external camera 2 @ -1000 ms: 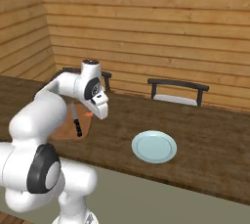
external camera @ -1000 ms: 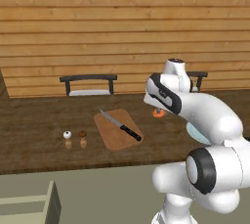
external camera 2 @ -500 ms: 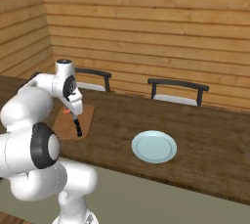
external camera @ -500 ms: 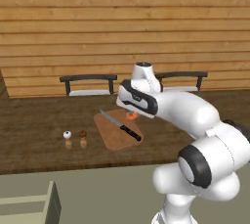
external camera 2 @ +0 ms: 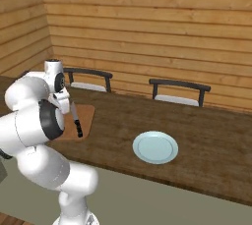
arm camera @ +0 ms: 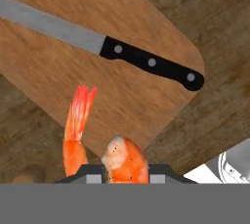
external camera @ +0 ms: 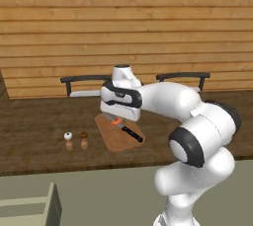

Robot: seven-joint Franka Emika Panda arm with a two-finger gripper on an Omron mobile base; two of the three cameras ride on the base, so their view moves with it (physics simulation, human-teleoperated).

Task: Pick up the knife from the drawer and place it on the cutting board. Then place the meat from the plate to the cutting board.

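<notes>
My gripper [arm camera: 125,173] is shut on the meat [arm camera: 124,160], an orange-red piece with a fanned tail. It hangs just above the near part of the light-brown cutting board [arm camera: 122,98]. The knife [arm camera: 105,47] lies flat across the board beyond the meat, silver blade to the left and black handle to the right. From the left base view the gripper [external camera: 117,117] hovers over the board [external camera: 114,138] with the meat [external camera: 116,121] under it, and the knife [external camera: 132,134] rests beside it. The pale blue-green plate [external camera 2: 155,147] sits bare, well to the right of the board [external camera 2: 84,119].
Two small shakers [external camera: 75,140] stand on the dark wooden countertop left of the board. An open drawer [external camera: 30,206] juts out at the lower left below the counter's front edge. Two dark chair backs [external camera 2: 179,90] line the far side.
The arm has swung left from near the plate side to over the cutting board, carrying the meat with it. The knife and the plate have stayed in place.
</notes>
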